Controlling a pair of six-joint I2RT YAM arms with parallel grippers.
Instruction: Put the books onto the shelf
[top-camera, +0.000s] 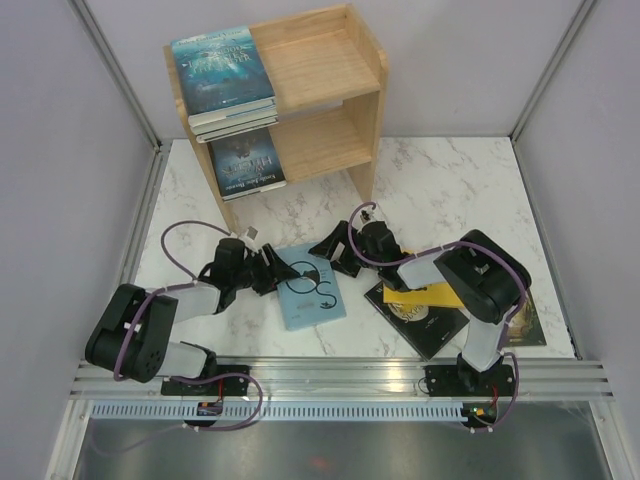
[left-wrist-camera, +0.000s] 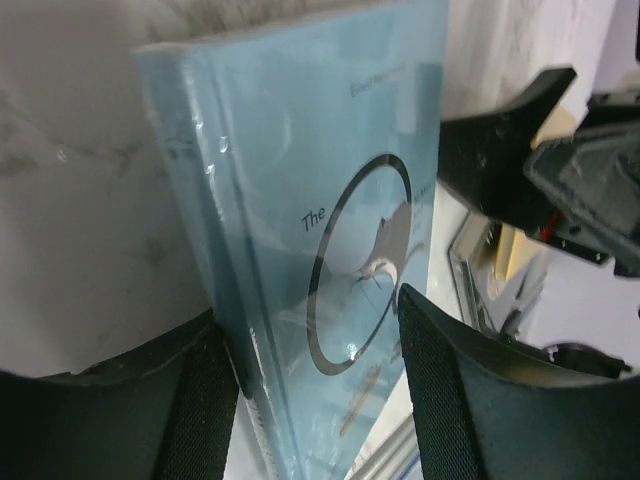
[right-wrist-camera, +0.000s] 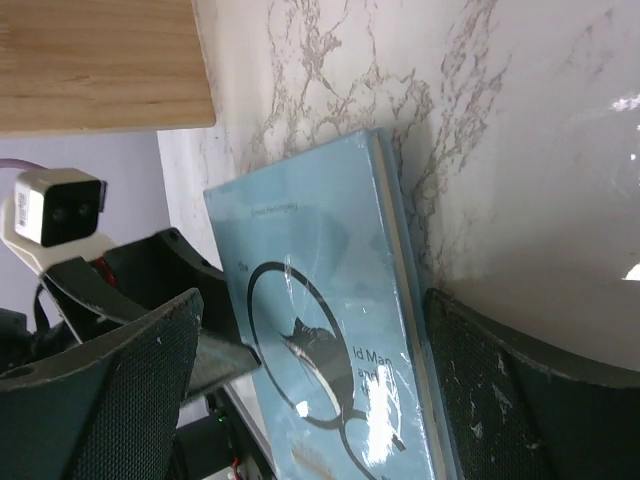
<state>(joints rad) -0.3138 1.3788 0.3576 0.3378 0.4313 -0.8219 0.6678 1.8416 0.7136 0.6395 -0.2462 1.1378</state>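
Pale blue book (top-camera: 311, 288), between both jaws (right wide)

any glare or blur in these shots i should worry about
Top external: evenly lit, sharp, soft shadows. Left wrist: the pale blue book is soft, with small glints on its wrap. Right wrist: white glare on the marble table at the right edge.

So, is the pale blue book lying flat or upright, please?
Flat: the book lies cover up on the table, circle design showing from above.
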